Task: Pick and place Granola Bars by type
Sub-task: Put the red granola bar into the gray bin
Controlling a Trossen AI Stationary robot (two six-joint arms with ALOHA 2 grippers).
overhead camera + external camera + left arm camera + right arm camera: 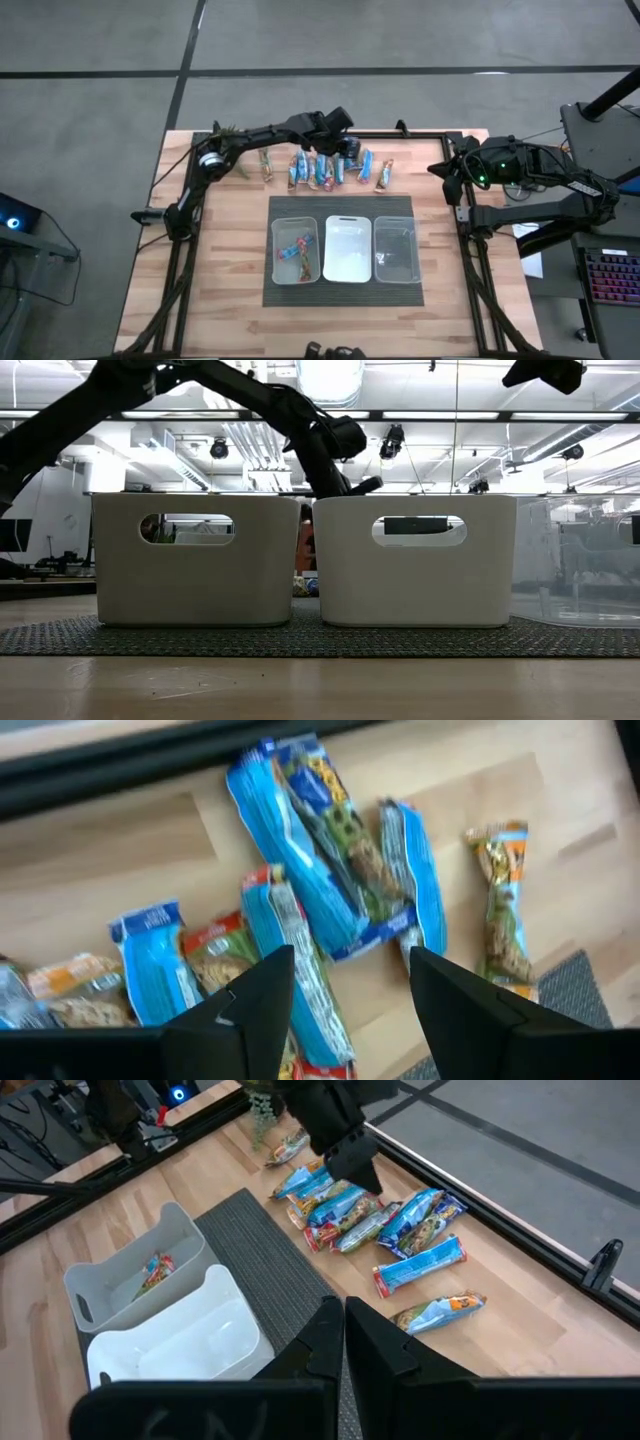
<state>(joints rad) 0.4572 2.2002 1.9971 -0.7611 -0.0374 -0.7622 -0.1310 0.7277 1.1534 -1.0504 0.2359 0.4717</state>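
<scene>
Several granola bars (pixel 325 170) lie in a loose row on the wood by the table's far edge, in blue, blue-and-red and tan wrappers. In the left wrist view a blue bar (pixel 300 850) and a tan one (pixel 498 900) lie flat among them. My left gripper (pixel 342 150) hovers open just above the middle of the row (pixel 370 1220), its fingers (pixel 265 995) either side of a blue-and-red bar (pixel 290 950) without touching it. My right gripper (pixel 343 1325) waits shut at the table's right edge (pixel 450 170). Two bars (pixel 298 250) lie in the left bin.
Three bins stand side by side on a dark mat (pixel 285 295) at the table's middle: left (pixel 275 225), middle (pixel 347 222), right clear one (pixel 410 225). A small green plant (pixel 225 135) sits at the far left corner. A black rail (pixel 520 1230) runs along the far edge.
</scene>
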